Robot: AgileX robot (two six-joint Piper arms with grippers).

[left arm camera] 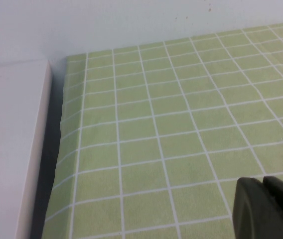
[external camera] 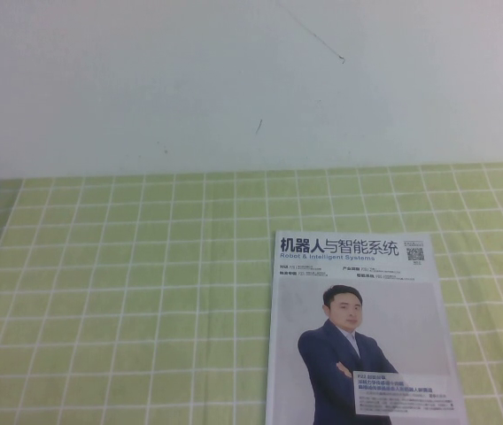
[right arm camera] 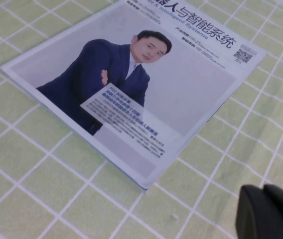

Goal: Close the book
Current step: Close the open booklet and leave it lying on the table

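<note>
High view: closed book (external camera: 358,336); grippers (left arm camera: 263,185) (right arm camera: 262,190) over tablecloth (external camera: 101,266)

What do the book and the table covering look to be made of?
The book looks like a thin paper magazine, cover probably coated: printed photo, layered page edges. The table covering looks like soft checked cloth or vinyl: its edge ripples. The left gripper hangs over bare covering; the right gripper hangs near the book's corner.

Fingers together, the left end effector (left arm camera: 264,201) and right end effector (right arm camera: 264,205) hover well apart
</note>
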